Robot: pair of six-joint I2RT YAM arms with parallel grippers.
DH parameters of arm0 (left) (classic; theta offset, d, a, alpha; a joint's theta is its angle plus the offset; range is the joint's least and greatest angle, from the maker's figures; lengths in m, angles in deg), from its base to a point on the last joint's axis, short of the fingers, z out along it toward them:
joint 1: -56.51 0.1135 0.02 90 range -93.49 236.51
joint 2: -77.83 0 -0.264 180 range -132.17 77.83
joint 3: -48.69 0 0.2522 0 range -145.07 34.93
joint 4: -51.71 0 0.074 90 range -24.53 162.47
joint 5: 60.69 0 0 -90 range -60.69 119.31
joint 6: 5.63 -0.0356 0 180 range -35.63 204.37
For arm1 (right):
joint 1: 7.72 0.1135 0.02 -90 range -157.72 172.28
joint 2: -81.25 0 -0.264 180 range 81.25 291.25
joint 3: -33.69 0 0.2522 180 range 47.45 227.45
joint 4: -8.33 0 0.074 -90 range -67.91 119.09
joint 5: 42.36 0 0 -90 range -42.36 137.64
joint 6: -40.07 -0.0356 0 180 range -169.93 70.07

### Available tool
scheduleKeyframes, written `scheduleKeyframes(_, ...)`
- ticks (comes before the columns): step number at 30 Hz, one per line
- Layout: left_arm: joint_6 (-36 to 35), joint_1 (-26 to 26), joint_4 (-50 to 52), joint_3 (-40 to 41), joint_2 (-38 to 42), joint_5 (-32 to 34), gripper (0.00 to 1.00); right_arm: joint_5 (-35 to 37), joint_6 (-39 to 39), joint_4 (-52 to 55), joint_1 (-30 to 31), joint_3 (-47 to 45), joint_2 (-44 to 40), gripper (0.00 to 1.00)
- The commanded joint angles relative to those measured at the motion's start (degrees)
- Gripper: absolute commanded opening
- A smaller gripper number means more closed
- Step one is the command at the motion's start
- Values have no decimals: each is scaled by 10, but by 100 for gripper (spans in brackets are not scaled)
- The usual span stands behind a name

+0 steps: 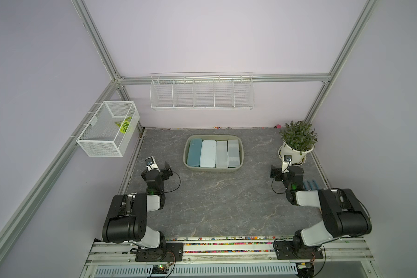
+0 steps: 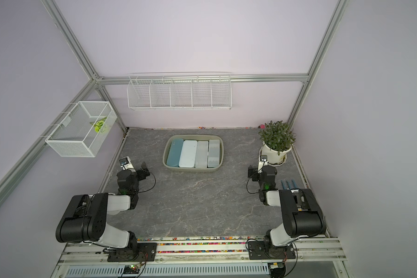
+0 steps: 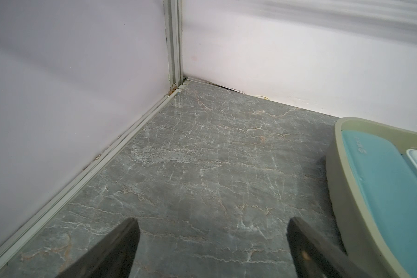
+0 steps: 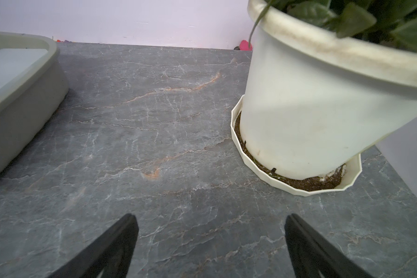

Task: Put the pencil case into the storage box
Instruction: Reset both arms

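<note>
Four pencil cases, one storage box

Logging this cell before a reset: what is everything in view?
storage box: 1, olive, table's far middle
pencil cases: 4, teal, pale blue, two grey, side by side inside it
potted plant: 1, green in white pot, far right corner
mesh basket: 1, white, left frame, holding a green leaf
wire rack: 1, white, back wall
blue item: count unclear, right table edge
table: 1, grey marble
left hand: 1, black, open, beside storage box
right hand: 1, black, open, beside potted plant
</note>
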Motion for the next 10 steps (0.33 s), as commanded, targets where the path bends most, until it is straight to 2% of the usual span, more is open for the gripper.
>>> scheduleKeyframes(1,-10,-2,-5,-5,5,-5,100,-2,3,3,-1,7,-10,99)
scheduleKeyframes(10,-10,-2,-5,-5,5,-5,100,-2,3,7,-1,10,-8,99)
